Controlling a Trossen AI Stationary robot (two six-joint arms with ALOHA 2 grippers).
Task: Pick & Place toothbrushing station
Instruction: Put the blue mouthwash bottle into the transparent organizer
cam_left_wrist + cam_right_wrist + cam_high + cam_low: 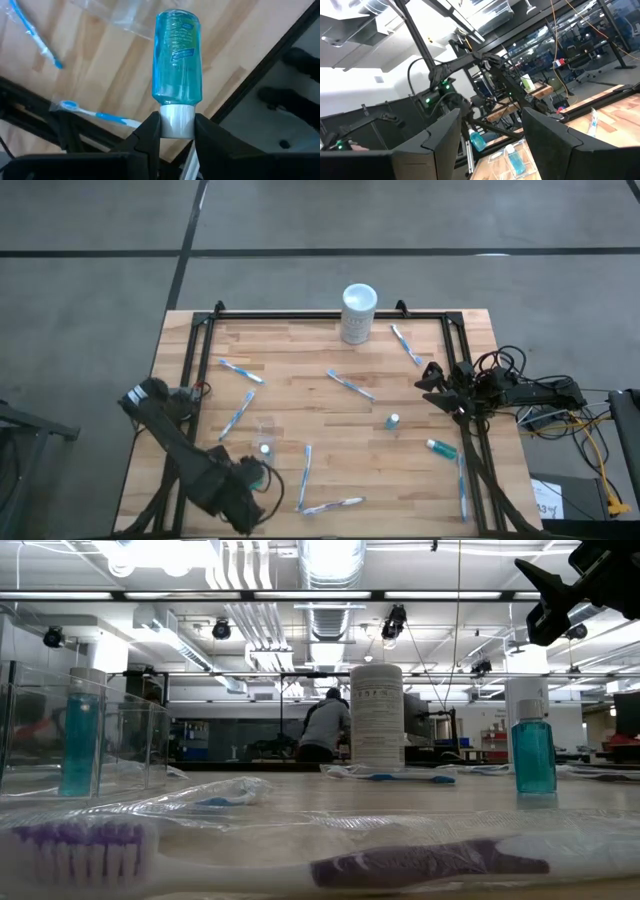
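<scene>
My left gripper [258, 476] hangs over the table's near left part, shut on a teal bottle [177, 60] with a white cap. The small clear cup [265, 428] stands just beyond it, with a second teal bottle [78, 740] in or right beside it; I cannot tell which. A third bottle [393, 421] stands right of centre, and a teal tube [441, 447] lies near it. Several wrapped blue-and-white toothbrushes [349, 385] lie flat across the wood. My right gripper [432, 380] waits open, with nothing between its fingers, above the table's right rail. My left gripper pinches the bottle's white cap [177, 122] between its two fingers. The fingers come from above, pointing down. The bottle hangs below them, cap up and its body straight out past the fingertips, lifted clear of the table.
A tall white cylinder [358, 312] stands at the middle of the far edge. A black frame rail [200, 370] runs around the tabletop. Cables [560, 415] pile up off the right side. A purple-bristled toothbrush [300, 860] lies at the near edge. A person [325, 725] is far behind.
</scene>
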